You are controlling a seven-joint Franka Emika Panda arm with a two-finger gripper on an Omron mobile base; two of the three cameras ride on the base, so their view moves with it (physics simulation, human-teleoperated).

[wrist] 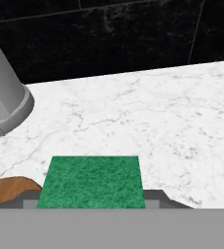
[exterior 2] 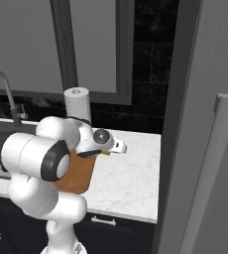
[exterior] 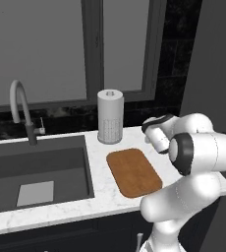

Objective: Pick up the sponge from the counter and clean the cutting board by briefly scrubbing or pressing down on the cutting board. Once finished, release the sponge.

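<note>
Sponge (wrist: 90, 182) sits clamped between the gripper (wrist: 92, 197) fingertips, long axis across them, with the board (wrist: 9, 188) at nine o'clock, just beside.

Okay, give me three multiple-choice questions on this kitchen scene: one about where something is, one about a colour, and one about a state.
1. Where does the cutting board lie?
A. In the sink
B. On the counter, right of the sink
C. On top of the paper towel roll

2. What colour is the sponge's top face?
A. Green
B. Blue
C. Red

3. How does the paper towel roll stand?
A. Tipped on its side
B. Leaning on the faucet
C. Upright

Answers:
1 B: the cutting board rests flat on the counter, beside the sink and in front of the paper towel roll.
2 A: the hand view shows the sponge with a green top.
3 C: the roll stands on its end near the back wall.
</note>
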